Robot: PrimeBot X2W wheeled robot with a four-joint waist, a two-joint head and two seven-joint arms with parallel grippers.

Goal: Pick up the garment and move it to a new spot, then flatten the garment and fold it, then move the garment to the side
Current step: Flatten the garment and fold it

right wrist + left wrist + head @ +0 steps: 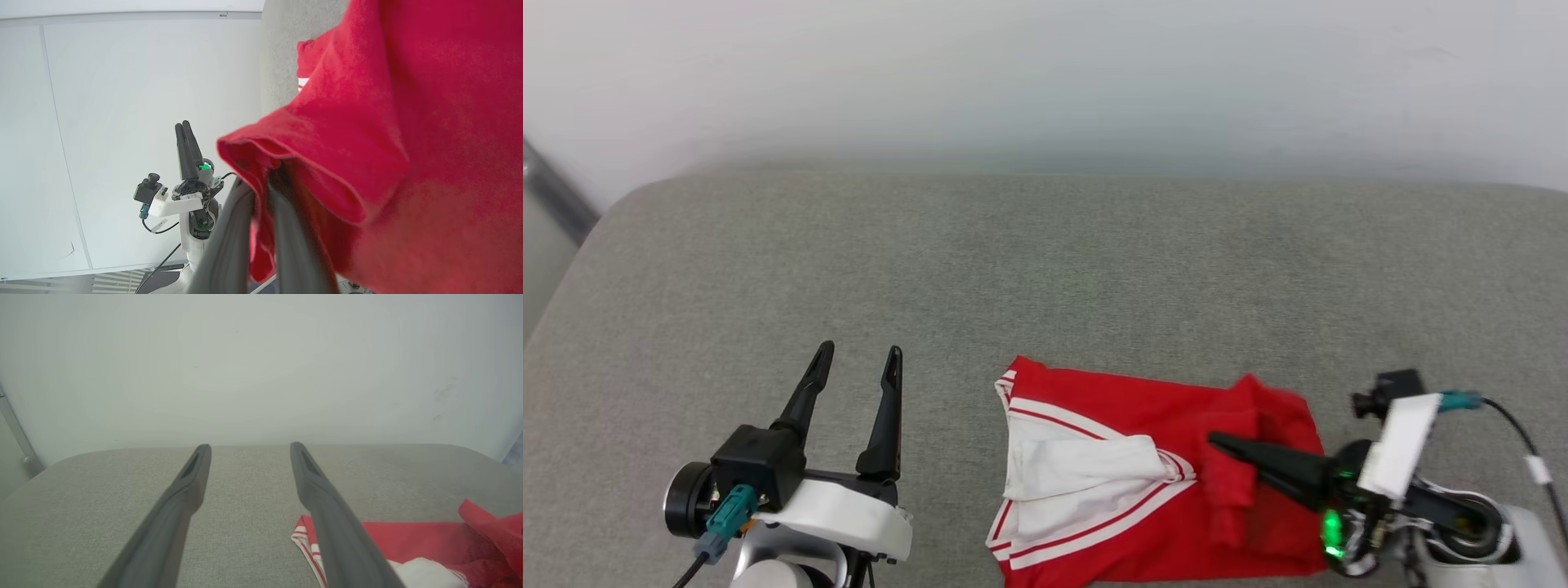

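Clearly, the right gripper (1217,442) is pinched on a raised red fold of the garment (1127,400), which lies half-folded on the grey cushion (1045,269). Left of the garment, the left gripper (860,351) hovers wide and empty. Folding looks unfinished, and moving it aside remains.

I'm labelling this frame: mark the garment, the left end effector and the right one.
garment (1131,400), head view, red body.
left end effector (860,350), head view, between fingertips.
right end effector (1218,442), head view, at fingertips.
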